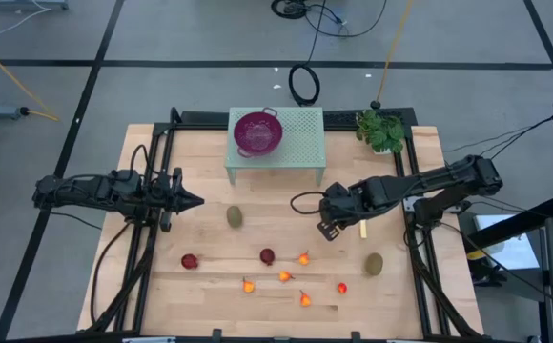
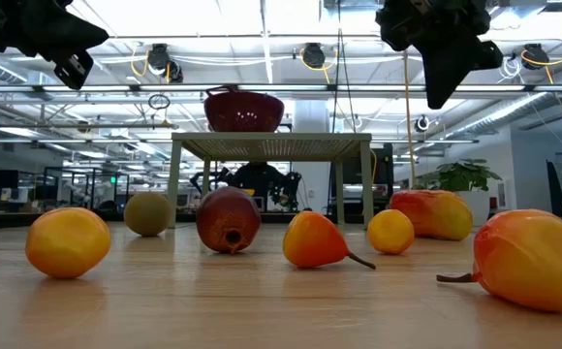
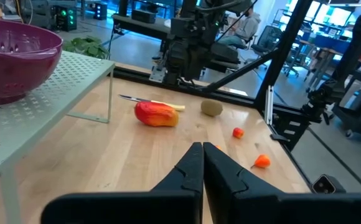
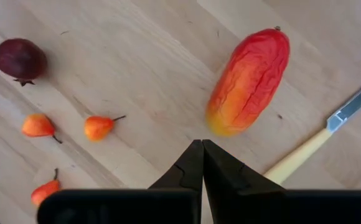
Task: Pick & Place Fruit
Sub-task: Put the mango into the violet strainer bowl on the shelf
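while right gripper (image 4: 201,144) hangs clenched, empty, just beside red-orange oblong fruit (image 4: 249,81) on table (image 1: 210,305), step looks like approach; next: spread fingers, lower around fruit. left gripper (image 3: 202,149) clenched, empty, waits at left side.

Two dark, black-cabled jointed arms

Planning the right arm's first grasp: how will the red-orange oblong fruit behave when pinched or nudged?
The red-orange oblong fruit lies flat on its long side, so it probably pivots rather than rolls away. Its wrinkled skin may aid grip. It looks like a light toy, though that's a guess.
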Robot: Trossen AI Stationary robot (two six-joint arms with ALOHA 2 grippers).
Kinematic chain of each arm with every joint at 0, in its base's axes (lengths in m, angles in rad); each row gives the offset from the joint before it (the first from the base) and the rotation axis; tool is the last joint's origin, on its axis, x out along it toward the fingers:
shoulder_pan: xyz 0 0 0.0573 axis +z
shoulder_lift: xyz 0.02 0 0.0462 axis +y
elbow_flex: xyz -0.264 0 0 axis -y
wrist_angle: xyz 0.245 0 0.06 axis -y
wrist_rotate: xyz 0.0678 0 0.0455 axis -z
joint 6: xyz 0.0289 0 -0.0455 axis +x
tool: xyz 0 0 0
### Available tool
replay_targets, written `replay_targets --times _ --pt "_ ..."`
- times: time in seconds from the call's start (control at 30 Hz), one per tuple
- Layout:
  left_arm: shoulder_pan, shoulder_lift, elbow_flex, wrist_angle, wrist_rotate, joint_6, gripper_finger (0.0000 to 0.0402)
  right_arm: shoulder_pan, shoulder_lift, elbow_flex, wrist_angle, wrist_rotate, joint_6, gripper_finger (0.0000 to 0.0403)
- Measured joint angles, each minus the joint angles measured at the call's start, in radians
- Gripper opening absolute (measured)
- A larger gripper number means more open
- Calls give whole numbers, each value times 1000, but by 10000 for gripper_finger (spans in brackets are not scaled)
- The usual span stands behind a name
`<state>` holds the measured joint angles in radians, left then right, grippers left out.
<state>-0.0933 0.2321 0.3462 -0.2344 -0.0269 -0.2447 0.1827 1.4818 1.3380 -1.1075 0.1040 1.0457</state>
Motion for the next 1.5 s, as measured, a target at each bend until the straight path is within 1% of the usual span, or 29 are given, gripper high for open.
replay_targets --times 0.1,0.27,0.4,0.5,0.63,0.87,0.97,1.1,1.3,1.5 --pt "0 0 0 0 0 -4 13 -9 0 0 2 3 -14 20" --pt "0 0 0 0 0 -3 2 -26 0 0 3 2 -17 49" --pt "0 0 0 0 0 -4 12 -36 0 0 3 0 -18 79" --pt "0 0 0 0 0 -4 12 -42 0 0 3 0 -18 105" --pt "0 0 0 0 0 -3 2 -47 0 0 3 0 -13 143" --pt "0 0 0 0 0 -3 16 -47 0 -3 4 6 13 208" --pt "0 0 0 0 0 -4 16 -47 -1 -23 4 30 16 234" --pt "0 0 0 0 0 -13 17 -55 -1 -67 7 26 16 264" --pt "0 0 0 0 -1 -25 17 -88 -1 -134 39 23 18 293" --pt "0 0 0 0 -1 -46 17 -126 -1 -190 127 -30 14 299"
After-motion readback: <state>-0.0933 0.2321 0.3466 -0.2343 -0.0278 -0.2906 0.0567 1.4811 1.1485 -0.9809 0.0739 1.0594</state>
